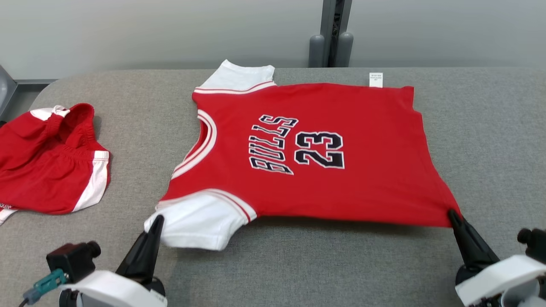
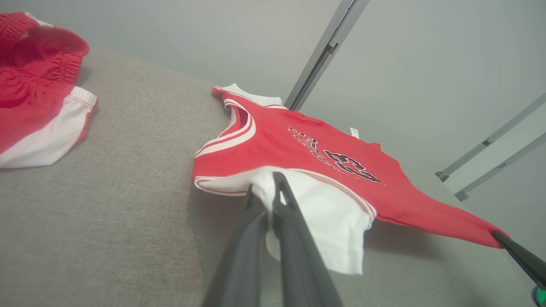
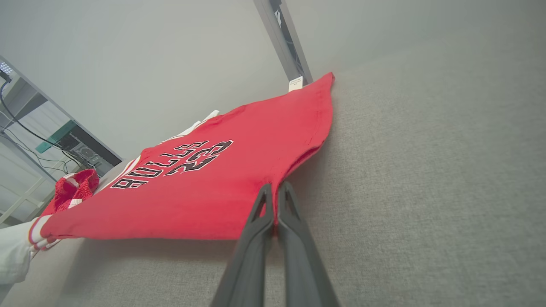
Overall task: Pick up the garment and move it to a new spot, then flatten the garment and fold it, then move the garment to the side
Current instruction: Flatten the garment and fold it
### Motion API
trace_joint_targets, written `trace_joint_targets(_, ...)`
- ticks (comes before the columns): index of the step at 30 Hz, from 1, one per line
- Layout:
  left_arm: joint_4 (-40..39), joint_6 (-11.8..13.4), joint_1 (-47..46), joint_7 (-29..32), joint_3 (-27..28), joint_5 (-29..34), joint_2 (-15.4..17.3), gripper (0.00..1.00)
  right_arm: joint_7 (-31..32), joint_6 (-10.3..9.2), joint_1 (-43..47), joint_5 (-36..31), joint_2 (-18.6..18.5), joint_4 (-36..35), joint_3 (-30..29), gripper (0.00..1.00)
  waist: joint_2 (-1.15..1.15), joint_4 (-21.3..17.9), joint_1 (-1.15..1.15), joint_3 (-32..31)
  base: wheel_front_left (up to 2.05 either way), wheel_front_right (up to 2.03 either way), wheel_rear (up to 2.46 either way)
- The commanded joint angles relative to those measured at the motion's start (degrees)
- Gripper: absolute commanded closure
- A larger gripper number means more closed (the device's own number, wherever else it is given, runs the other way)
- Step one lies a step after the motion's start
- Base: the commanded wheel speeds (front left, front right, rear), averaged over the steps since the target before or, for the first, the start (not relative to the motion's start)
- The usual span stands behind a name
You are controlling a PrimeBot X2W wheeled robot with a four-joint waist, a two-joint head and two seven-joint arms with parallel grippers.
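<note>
A red basketball jersey [image 1: 307, 149] lies spread on a grey woven-fabric table [image 1: 490, 128], turned sideways with its neck towards the robot's left and its hem towards the right. The left gripper [image 1: 155, 224] is clamped on the near white sleeve [image 1: 200, 224]. The right gripper [image 1: 453, 215] is pinched tight on the near hem corner. Between them the near edge hangs taut, raised just off the table with a shadow under it, while the far edge rests flat.

This looks like the flatten-and-fold step, probably the start of a fold. The next move likely calls for both arms to carry the near edge evenly over to the far edge, keeping the cloth stretched.

The jersey is soft, thin knit with white striped trim, dark lettering and a small white label [image 1: 376, 79] at the far hem. Crumpled red shorts [image 1: 47, 166] with a white side stripe lie well apart to the left
</note>
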Motion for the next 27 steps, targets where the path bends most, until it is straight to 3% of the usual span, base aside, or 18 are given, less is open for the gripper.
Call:
trace_joint_targets(1, -0.33, 0.44, 0.97, -0.21, 0.22, 0.58, 0.66, 1.00, -0.30, 0.02, 1.06, -0.68, -0.13, -0.42, -0.45, 1.00, 0.00, -0.07, 0.00, -0.08, 0.00, 0.00, 0.00)
trace_joint_targets(6, -3.06, 1.39, 4.32, -0.22, 1.11, -0.07, 2.31, 1.00, -0.30, 0.02, 5.14, -1.92, 0.37, -1.58, -2.89, 1.00, 0.00, 0.09, 0.00, -0.13, 0.00, 0.00, 0.00)
trace_joint_targets(10, -4.61, 1.78, 4.66, -0.22, 1.12, -0.08, 1.38, 1.00, -0.31, 0.02, 6.56, -2.60, 0.91, -1.91, -3.94, 1.00, 0.00, 0.16, 0.00, -0.22, 0.00, 0.00, 0.00)
trace_joint_targets(15, -3.55, 1.02, 2.89, -0.22, 1.20, -1.16, -0.58, 1.00, -0.31, 0.02, 5.25, -3.03, 1.55, -1.60, -3.87, 1.00, 0.00, -0.33, 0.00, -0.10, 0.00, 0.00, 0.00)
trace_joint_targets(27, 1.68, -1.18, -2.56, 0.04, 1.59, 0.63, -1.49, 1.00, -0.31, 0.02, 0.39, -2.51, 3.72, 2.17, -3.86, 1.00, 0.00, -2.58, 0.00, 2.65, 0.00, 0.00, 0.00)
